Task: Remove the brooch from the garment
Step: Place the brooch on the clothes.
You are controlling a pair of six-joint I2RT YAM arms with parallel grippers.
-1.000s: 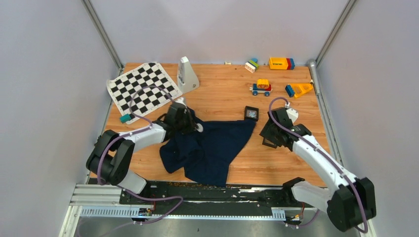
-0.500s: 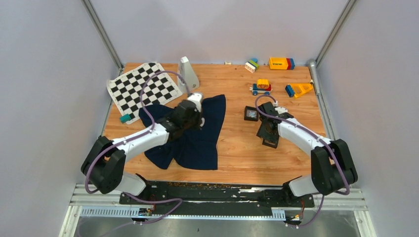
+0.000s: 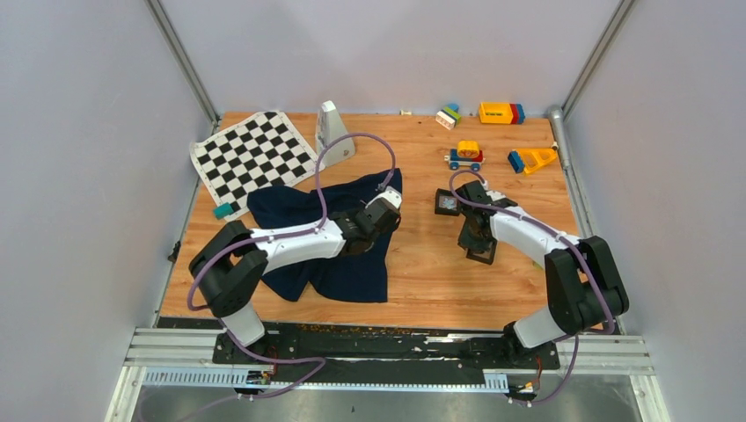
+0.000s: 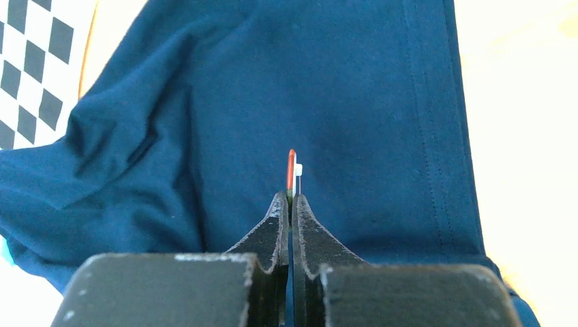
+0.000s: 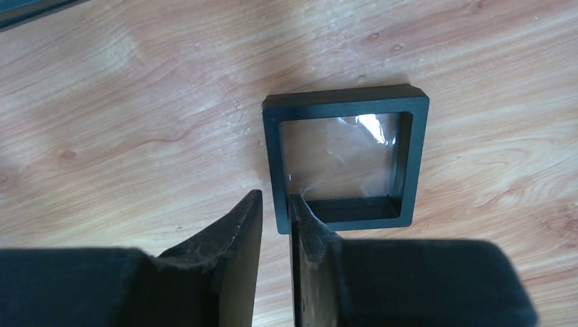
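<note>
While the top view is too far off to show the pin itself, it puts the left arm's fingers [image 3: 385, 204] at the right edge of the garment [image 3: 290, 207], which lies bunched on the wooden surface [image 3: 431, 290]. Half a second earlier they were over its middle, and a second earlier the cloth lay spread further right. Well right of the garment, the right arm's fingers [image 3: 476, 242] hang over an open black frame [image 3: 482, 257], much as half a second ago. From the left wrist, the fingers are pressed together on a thin red-and-white sliver, likely the brooch [image 4: 291, 170] edge-on, over the garment. Whether it is free of the cloth I cannot tell, so removal looks nearly or just done. From the right wrist, the fingers stand slightly apart astride the frame's wall; whether they grip it I cannot tell.
</note>
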